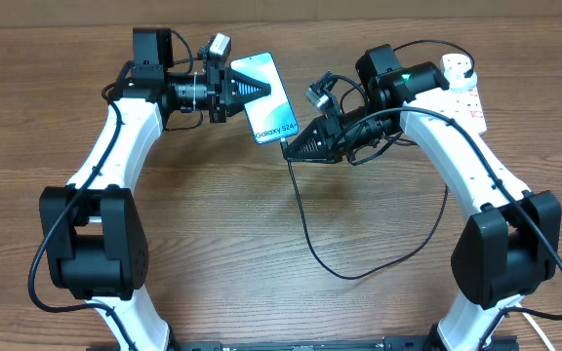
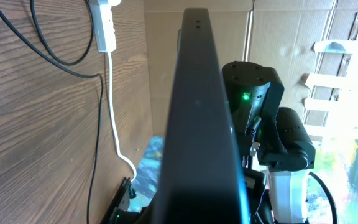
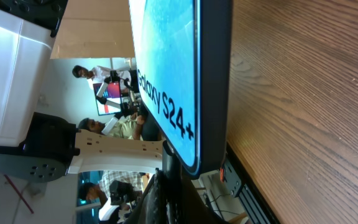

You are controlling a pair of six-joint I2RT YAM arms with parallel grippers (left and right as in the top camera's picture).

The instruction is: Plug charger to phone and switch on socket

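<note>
Overhead, the left gripper (image 1: 255, 90) clamps the slim blue-screened smartphone (image 1: 277, 113) over the wooden bench (image 1: 213, 253). The right gripper (image 1: 295, 149), narrowed, pinches the thin black cable (image 1: 305, 229) by its connector at the smartphone's lower end.

Brown wood-grain tabletop (image 1: 261, 224), backed by cardboard panels (image 2: 291, 37); beyond, white rack (image 2: 337, 68) and seated people (image 3: 107, 127), brightly lit.

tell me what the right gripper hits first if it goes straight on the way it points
Most likely the phone: its lower end sits right ahead of the right gripper, though exact depth is unclear.
</note>
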